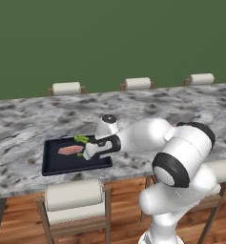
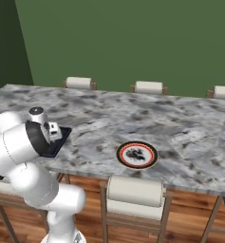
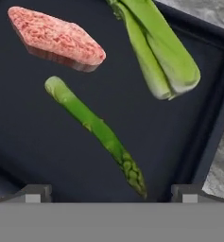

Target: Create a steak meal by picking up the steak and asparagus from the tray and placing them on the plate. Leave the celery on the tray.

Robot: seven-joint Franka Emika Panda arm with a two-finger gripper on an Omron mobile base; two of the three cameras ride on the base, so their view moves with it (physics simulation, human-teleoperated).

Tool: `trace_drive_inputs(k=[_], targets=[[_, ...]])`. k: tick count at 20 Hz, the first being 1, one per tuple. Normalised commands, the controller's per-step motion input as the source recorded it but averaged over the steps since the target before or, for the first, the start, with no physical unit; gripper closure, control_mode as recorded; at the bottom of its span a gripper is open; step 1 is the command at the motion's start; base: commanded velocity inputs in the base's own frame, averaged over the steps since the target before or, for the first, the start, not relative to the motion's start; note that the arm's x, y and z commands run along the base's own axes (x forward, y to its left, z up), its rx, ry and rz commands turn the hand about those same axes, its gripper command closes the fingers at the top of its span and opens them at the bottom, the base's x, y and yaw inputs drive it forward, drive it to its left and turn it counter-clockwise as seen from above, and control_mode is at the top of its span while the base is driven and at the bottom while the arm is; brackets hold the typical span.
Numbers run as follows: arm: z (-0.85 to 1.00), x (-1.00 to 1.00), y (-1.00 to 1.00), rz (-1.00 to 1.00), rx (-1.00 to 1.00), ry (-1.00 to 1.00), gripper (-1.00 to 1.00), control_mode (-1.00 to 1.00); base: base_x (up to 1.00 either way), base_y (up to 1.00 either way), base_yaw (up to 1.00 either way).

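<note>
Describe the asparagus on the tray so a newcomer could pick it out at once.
On the grey marbled counter sits a flat black rectangular tray holding three foods. The asparagus is the thin, straight, dark green stalk with a knobbly tip, lying alone between the mottled pink steak and the tray's rim. The celery is thicker, paler and yellow-green.

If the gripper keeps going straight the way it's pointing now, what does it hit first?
Most likely the asparagus, lying between the open fingertips of the gripper on the tray. Depth is unclear; it could land on bare tray beside it.
</note>
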Motion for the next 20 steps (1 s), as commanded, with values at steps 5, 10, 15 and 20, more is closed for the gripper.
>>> trace_drive_inputs(k=[5,10,15,20], targets=[[-0.3,0.31,0.27,0.0,-0.04,0.01,-1.0,-1.0,0.0,0.0,0.0],[-0.26,0.29,0.23,0.0,-0.03,0.01,-1.0,-1.0,0.0,0.0,0.0],[-0.23,0.29,0.07,0.0,0.0,0.03,-1.0,-1.0,0.0,0.0,0.0],[-0.3,0.14,0.04,0.0,0.0,0.0,1.0,-1.0,0.0,0.0,0.0]])
